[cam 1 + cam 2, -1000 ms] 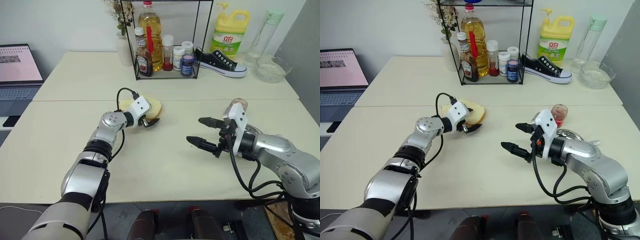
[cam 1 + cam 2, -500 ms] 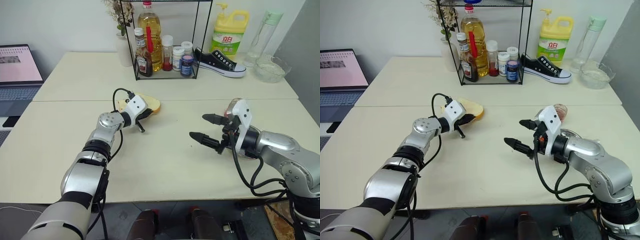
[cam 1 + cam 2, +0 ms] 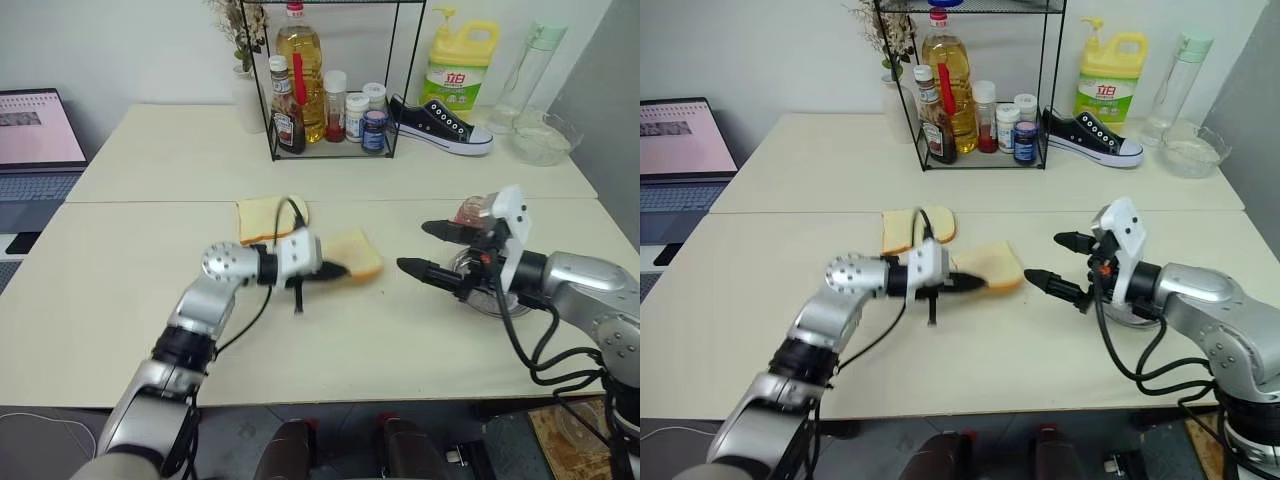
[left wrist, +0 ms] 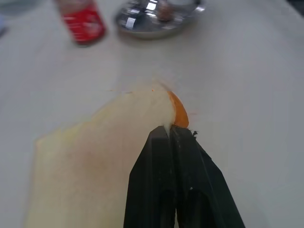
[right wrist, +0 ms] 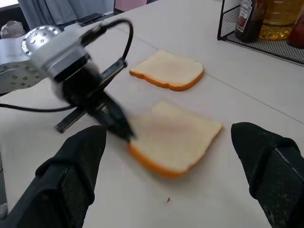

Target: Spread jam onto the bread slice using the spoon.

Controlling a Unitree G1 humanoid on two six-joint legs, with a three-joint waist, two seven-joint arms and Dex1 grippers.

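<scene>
Left gripper is closed on the near edge of the bread slice, black fingertips pinching the crust; the left wrist view shows both fingers pressed together with the pale slice wedged at their tips. The slice lies roughly flat at mid-table, between the two grippers; whether it rests on the surface or is lifted just off it cannot be told. A faint reddish tint on its top face is visible in the right wrist view, too faint to call jam with confidence. A second, plain slice lies just behind, apart from the held one. Right gripper hangs above the table to the right of the bread slice, fingers spread wide with nothing between them, tips pointing toward the slice but clear of it. Behind the right gripper sit a round steel dish and a small glass jar with red contents. At the back of the table: a wire rack with bottles, a black sneaker, a yellow detergent bottle, a glass bowl. A laptop sits at the far left
</scene>
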